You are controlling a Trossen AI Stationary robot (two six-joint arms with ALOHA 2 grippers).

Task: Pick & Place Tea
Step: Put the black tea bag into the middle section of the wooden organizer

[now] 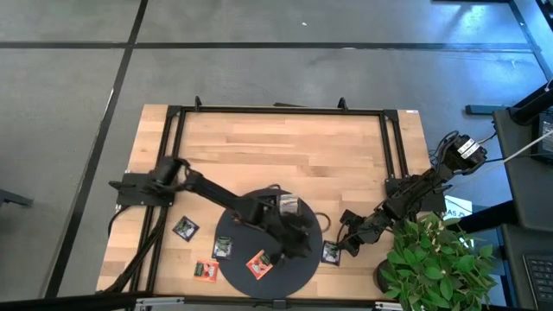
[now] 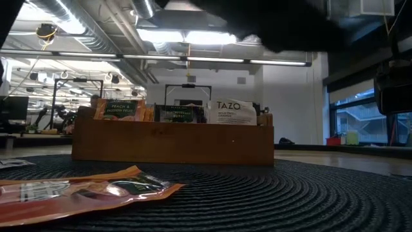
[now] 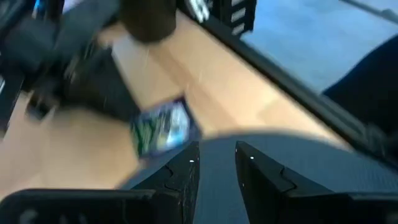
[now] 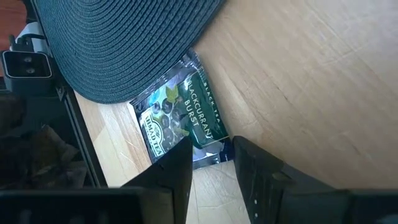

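The tea lies as small square sachets around the round dark mat [image 1: 251,281]. A dark one [image 1: 184,228] and an orange one [image 1: 205,270] rest on the wood. Another dark one [image 1: 222,247] and another orange one [image 1: 258,264] lie on the mat. The wooden tray [image 2: 174,138] stands on the mat with sachets upright in it. A dark blue-green sachet [image 4: 180,118] lies flat at the mat's right rim, and my right gripper [image 4: 211,165] is partly open around its edge. My left gripper [image 3: 217,168] hangs over the mat's right part, its fingers a little apart with nothing between them. My right gripper has the blue-green sachet's edge [image 4: 210,154], the one farthest from the mat, between its two fingers. The fingers slant down onto it from the table's right side. The sachet lies flat on the wood, its opposite corner [image 4: 186,62] at the mat's rim.
A black rail frame [image 1: 276,110] runs around the tabletop. A potted green plant [image 1: 432,259] stands at the near right corner, close behind my right arm. Bare wood lies open across the table's far half [image 1: 285,147].
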